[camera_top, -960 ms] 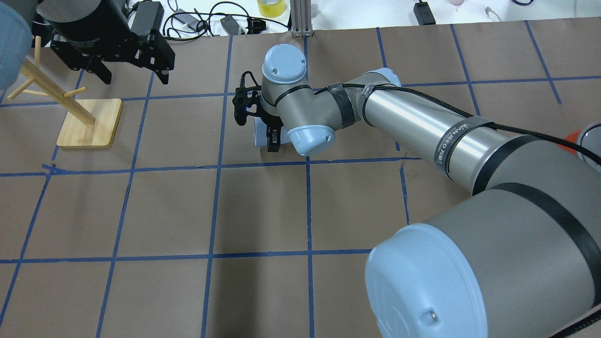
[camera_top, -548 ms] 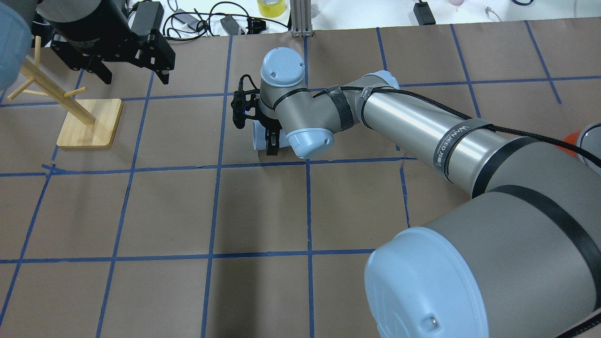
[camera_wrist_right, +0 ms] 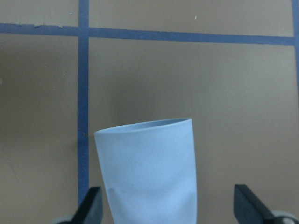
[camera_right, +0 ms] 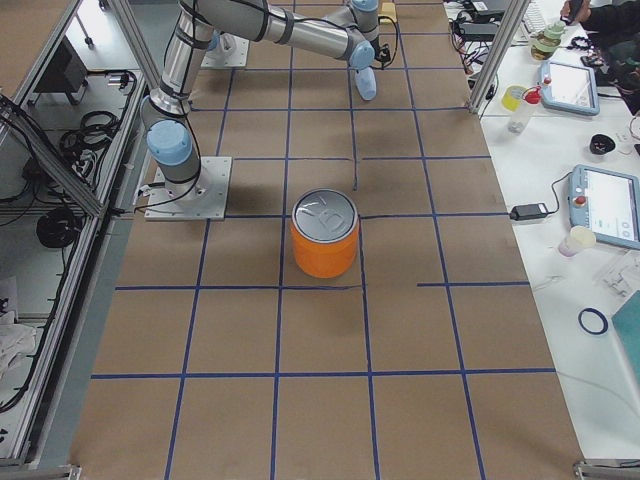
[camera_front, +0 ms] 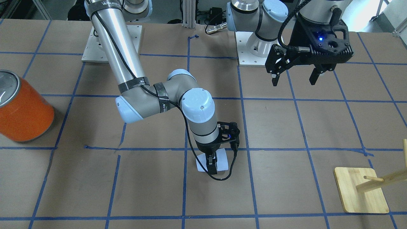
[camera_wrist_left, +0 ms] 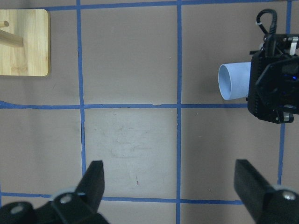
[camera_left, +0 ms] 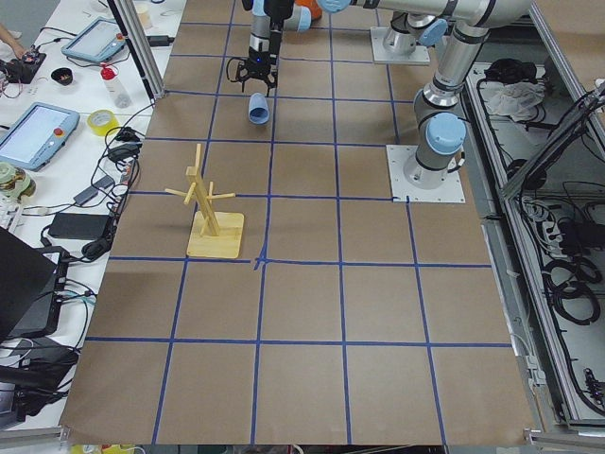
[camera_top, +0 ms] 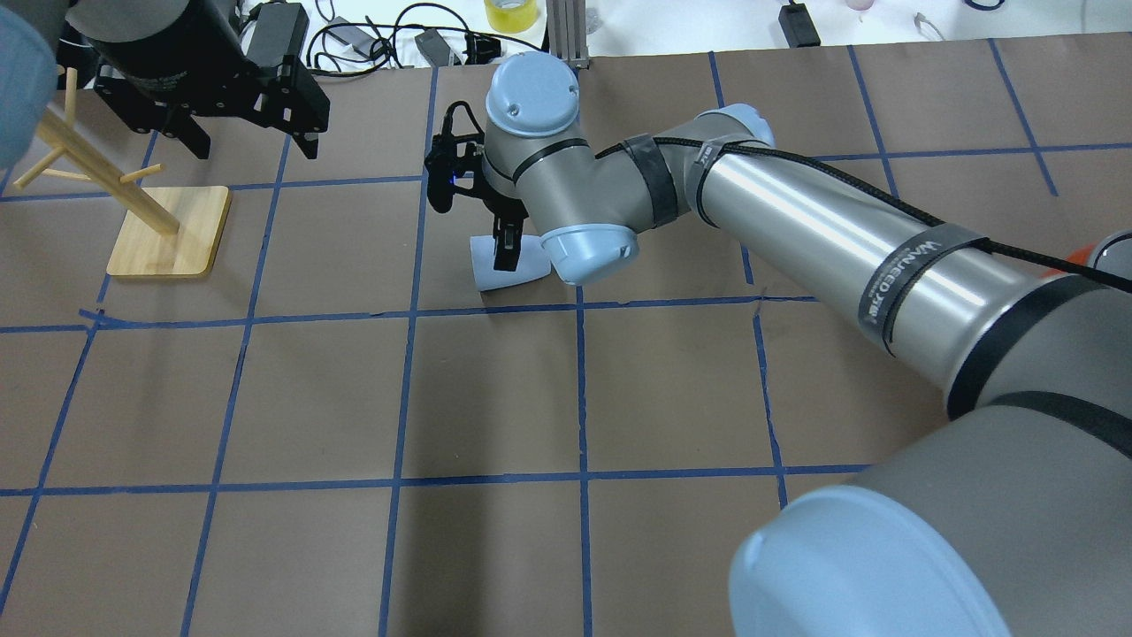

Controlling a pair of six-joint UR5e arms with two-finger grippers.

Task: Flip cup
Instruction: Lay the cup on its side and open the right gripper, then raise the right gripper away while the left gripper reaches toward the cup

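Risen slightly, right gripper [camera_wrist_right: 167, 205] hangs with jaws spread, cup [camera_wrist_right: 147, 172] between them, its base cut off; left gripper [camera_front: 293, 82] likewise parted.

There is one cup [camera_wrist_left: 233, 80], one orange can [camera_right: 325, 250] and one wooden peg rack [camera_left: 210, 213]. Two grippers, left gripper [camera_front: 293, 82] and right gripper [camera_wrist_right: 169, 210], each have two fingers [camera_wrist_left: 93, 182].

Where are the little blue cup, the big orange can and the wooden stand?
cup [camera_wrist_left: 236, 81], left wrist-mounted view, on its side wall.
orange can [camera_right: 325, 258], exterior right view, on its orange side.
wooden stand [camera_front: 349, 198], exterior front-facing view, on its flat base.
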